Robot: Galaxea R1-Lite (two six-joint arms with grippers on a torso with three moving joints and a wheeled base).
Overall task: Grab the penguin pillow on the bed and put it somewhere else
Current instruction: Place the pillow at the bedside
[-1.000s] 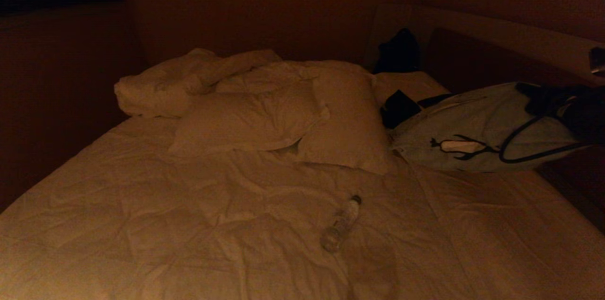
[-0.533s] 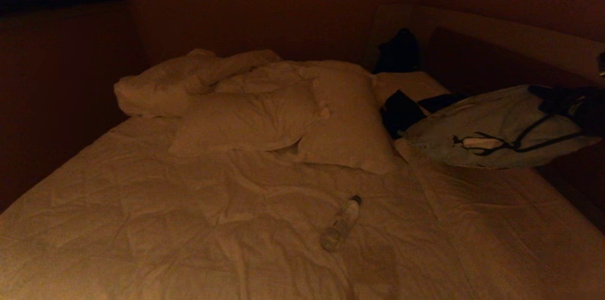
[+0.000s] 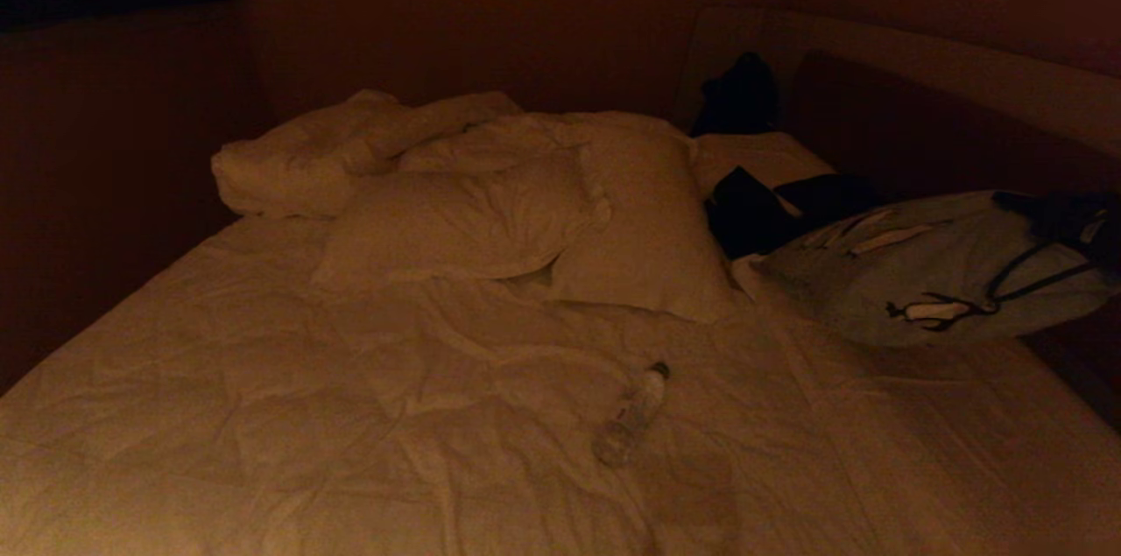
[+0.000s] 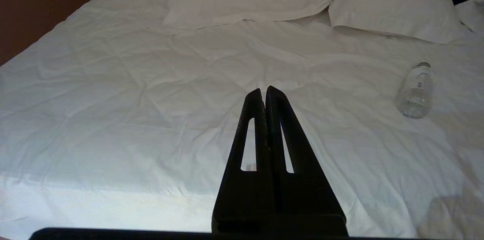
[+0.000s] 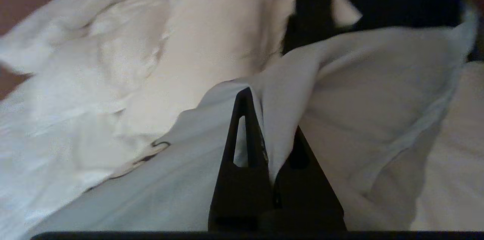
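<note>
The penguin pillow (image 3: 920,267), grey-blue with black-and-white penguins, hangs slanted over the bed's (image 3: 350,416) right side, its left end low by the duvet. My right gripper (image 3: 1064,219) is at the pillow's right end, by the picture's right edge. In the right wrist view this gripper (image 5: 261,96) is shut on a fold of the penguin pillow (image 5: 151,187), and the fabric covers one finger. My left gripper (image 4: 264,90) is shut and empty, parked above the duvet near the bed's front edge.
Two plain white pillows (image 3: 455,223) (image 3: 648,223) and a bunched duvet lie at the far side of the bed. A clear plastic bottle (image 3: 632,412) (image 4: 414,90) lies mid-bed. Dark clothing (image 3: 744,206) sits left of the penguin pillow. The padded headboard (image 3: 946,66) runs along the right.
The penguin pillow, held by my right gripper, has moved right and down toward the bed's right edge. The bottle, the white pillows and the left gripper have stayed put.
</note>
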